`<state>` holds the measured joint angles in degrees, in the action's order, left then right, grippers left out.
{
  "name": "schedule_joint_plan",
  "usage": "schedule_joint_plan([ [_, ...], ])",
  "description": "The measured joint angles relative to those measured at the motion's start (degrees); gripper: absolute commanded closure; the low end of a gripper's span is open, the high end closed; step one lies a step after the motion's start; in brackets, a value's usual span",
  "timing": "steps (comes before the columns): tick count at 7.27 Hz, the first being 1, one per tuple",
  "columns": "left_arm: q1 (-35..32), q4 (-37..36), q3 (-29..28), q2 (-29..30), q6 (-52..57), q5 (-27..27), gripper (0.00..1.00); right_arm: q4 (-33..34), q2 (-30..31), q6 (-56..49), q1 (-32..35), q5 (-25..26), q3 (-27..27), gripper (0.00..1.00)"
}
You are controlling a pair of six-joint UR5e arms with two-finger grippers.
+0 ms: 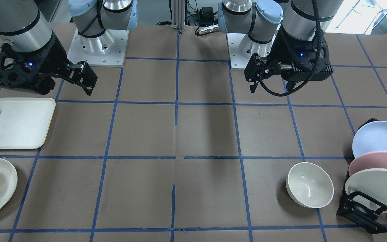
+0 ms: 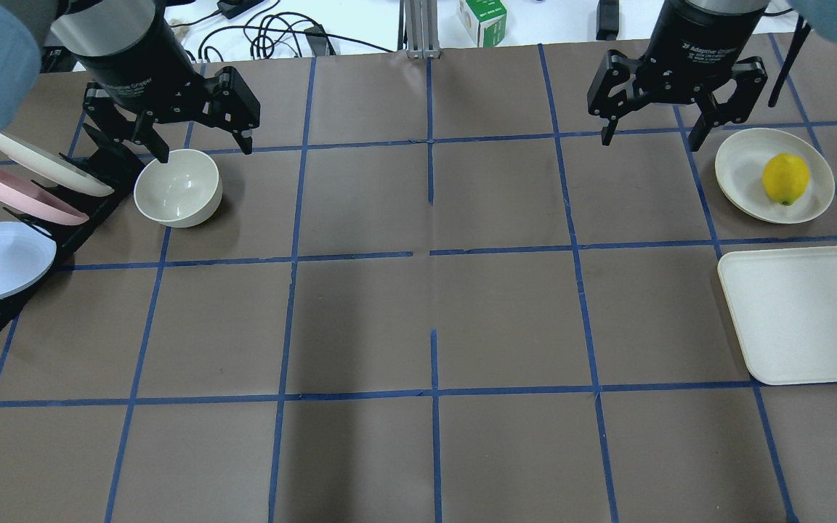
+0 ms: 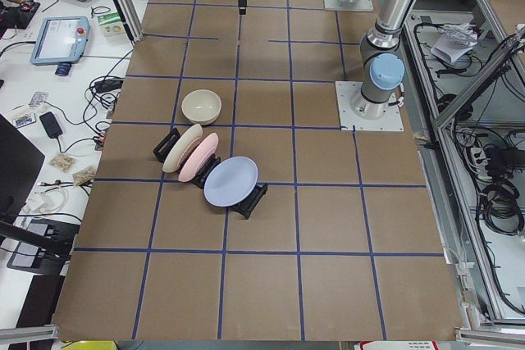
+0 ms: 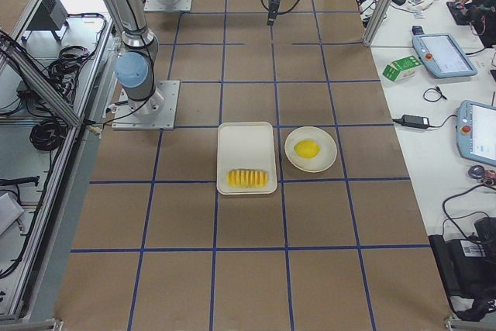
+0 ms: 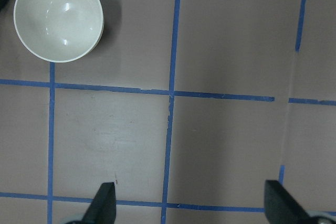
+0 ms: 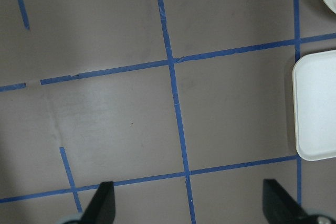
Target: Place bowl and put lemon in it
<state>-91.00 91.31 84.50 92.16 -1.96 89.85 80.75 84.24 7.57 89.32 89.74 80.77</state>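
Bowl [image 2: 177, 187] sat upright at the overhead view's upper left, glossy, probably slick and breakable; its rim looked the best hold. Lemon [image 2: 785, 179] lay on a plate [image 2: 742, 185] at upper right. Both the left claw [image 2: 205, 151] and right claw [image 2: 649, 142] hung spread, empty.

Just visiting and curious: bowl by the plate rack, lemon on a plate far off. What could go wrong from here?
The bowl sits right beside the loaded plate rack, so the open left gripper might knock that rack while grasping the bowl. The lemon rests loose on its plate and could roll or slip from the open right gripper.
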Motion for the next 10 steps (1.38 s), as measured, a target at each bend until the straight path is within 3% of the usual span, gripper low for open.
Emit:
schedule_joint_plan([
  [4,0.70,-0.46,1.12,0.30,1.73,0.72,0.00,-0.23,-0.12,-0.06,-0.10,0.16,0.00,0.00],
  [6,6.80,-3.16,2.57,2.97,6.26,0.75,0.00,0.60,-0.66,-0.22,-0.24,0.19,0.00,0.00],
  [8,13.72,-11.26,3.91,9.74,16.62,0.72,0.00,2.84,-2.17,-0.41,-2.21,0.57,0.02,0.00],
  [10,17.88,-21.28,4.33,18.51,23.84,0.79,0.00,5.47,-6.04,-8.16,-10.06,0.40,0.04,0.00],
])
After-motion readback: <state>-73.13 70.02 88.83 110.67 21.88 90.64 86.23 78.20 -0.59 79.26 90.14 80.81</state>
